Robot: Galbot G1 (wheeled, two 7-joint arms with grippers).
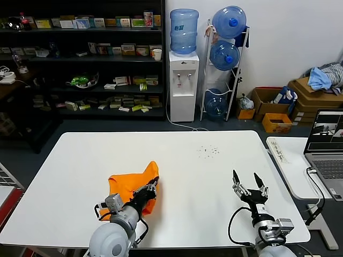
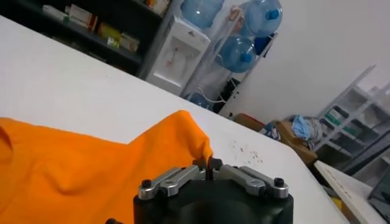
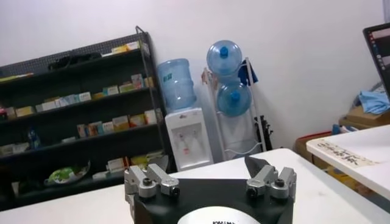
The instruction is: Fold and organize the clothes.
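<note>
— What does the T-shirt point(image 1: 131, 184) look like?

— Bright orange, thin, and crumpled into a loose heap on the white table point(image 1: 177, 160). One corner is pulled up into a peak. In the left wrist view the T-shirt point(image 2: 91, 173) spreads wide in soft folds, and a point of it rises toward the fingertips. No lettering or collar shows.

— Where does it lie against the left gripper point(image 1: 151, 188)?

— Right at it. The left gripper point(image 2: 208, 164) has its fingers pressed together on a fold at the cloth's edge, so the fabric hangs from the tips and trails away behind and to the gripper's left side. Most of the heap sits just beside and beneath the fingers, toward the table's near edge.

— And the right gripper point(image 1: 247, 182)?

— Well apart from the shirt, over on the other side of the table near the front edge. Its fingers are spread wide with nothing between them; the right wrist view shows the right gripper point(image 3: 210, 173) parted, bare table below.

— Anything else near it?

— A laptop point(image 1: 327, 144) on the side table beyond it.
</note>
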